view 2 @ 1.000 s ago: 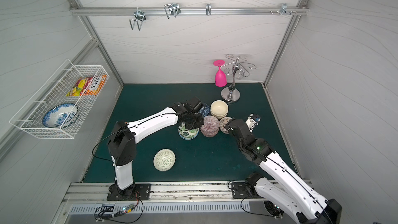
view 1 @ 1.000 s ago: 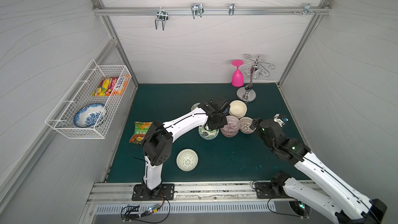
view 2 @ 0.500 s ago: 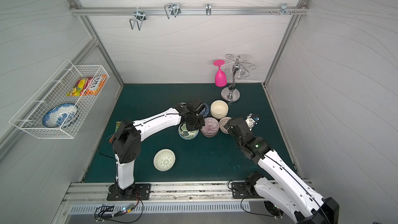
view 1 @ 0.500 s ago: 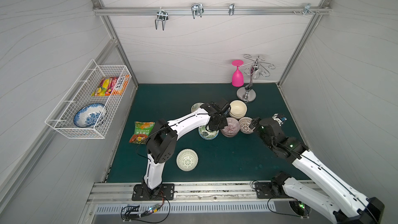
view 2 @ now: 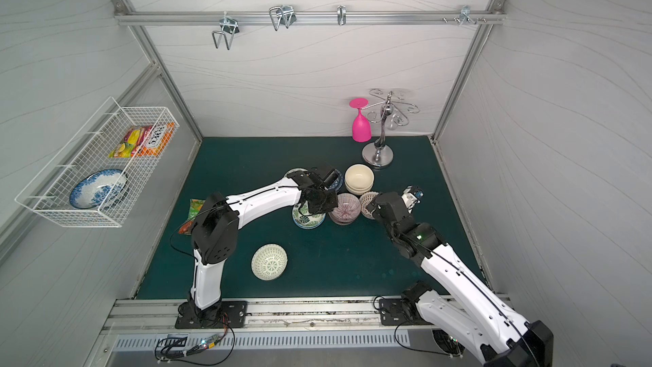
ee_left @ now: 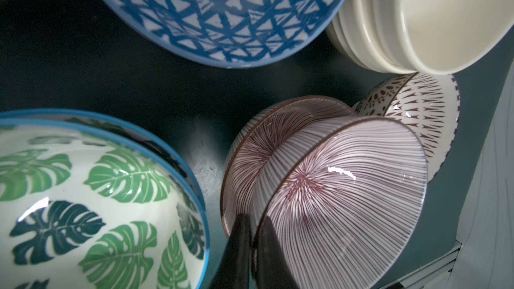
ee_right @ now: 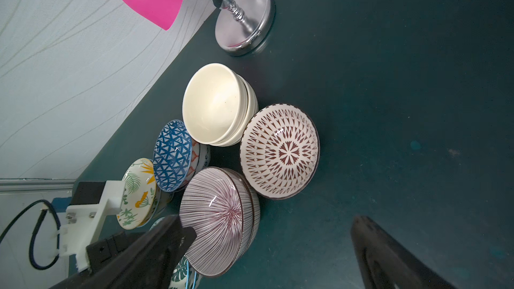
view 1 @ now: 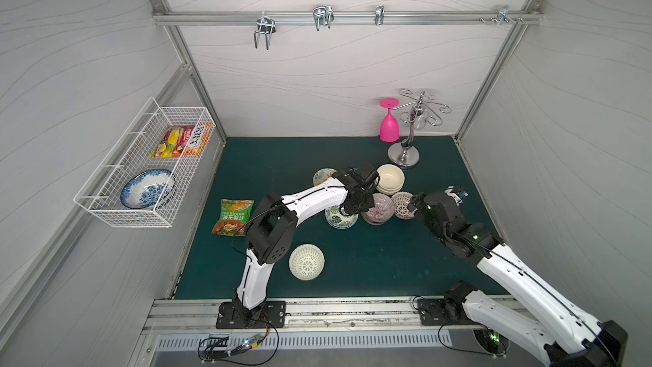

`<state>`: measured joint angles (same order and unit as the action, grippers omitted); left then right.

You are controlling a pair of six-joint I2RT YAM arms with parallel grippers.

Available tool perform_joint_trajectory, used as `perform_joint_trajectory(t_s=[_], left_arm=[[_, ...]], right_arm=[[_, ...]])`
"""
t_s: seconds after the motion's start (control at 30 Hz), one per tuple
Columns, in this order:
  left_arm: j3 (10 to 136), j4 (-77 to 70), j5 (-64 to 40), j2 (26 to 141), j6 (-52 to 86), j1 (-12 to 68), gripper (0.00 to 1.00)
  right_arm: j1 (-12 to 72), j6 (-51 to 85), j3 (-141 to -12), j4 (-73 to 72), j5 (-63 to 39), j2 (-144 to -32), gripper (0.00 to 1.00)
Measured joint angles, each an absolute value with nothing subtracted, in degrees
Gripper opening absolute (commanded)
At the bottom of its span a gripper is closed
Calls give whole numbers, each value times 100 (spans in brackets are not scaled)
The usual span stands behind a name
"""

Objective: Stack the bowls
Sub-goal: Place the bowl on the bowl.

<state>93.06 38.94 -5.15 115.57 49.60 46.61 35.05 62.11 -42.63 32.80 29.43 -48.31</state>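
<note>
So the dark green counter [view 1: 352, 157] has a cluster of small round ceramic bowls [view 1: 341, 218] toward the back, with one green-lattice bowl [view 1: 306, 262] alone up front. The left claw [ee_left: 254, 223] is pinched tight on the rim of the pink-striped ceramic bowl [ee_left: 342, 190], tilted inside a matching one. The right claw [ee_right: 274, 227] gapes wide near the brown-patterned bowl [ee_right: 279, 151].

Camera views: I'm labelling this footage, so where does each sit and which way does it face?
Top views: high at the front, looking down on the mat; left arm and right arm show.
Left wrist: on the left arm, close above the pink-striped bowl; left pincer shut on its rim.
Right wrist: on the right arm, facing the back wall; open right pincer shows.
Shared: both wrist views show the cream bowls.
</note>
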Motion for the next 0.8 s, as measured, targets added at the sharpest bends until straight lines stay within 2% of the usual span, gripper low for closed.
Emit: perform_joint_trajectory(t_s=[0.2,0.47,0.8], left_arm=[[9314,3951,-449,11557,4932,4661,5],[9408,4062,-311,11579,4794,4661,19],[9502,4045,-215,11609,4650,4659,45]], right_arm=[[3498,6195,-4263,3280,2928,-4834,99],[3494,6193,-4263,3282,2926,-4834,99],[3483,6125,-4268,3284,2829,-4856,99]])
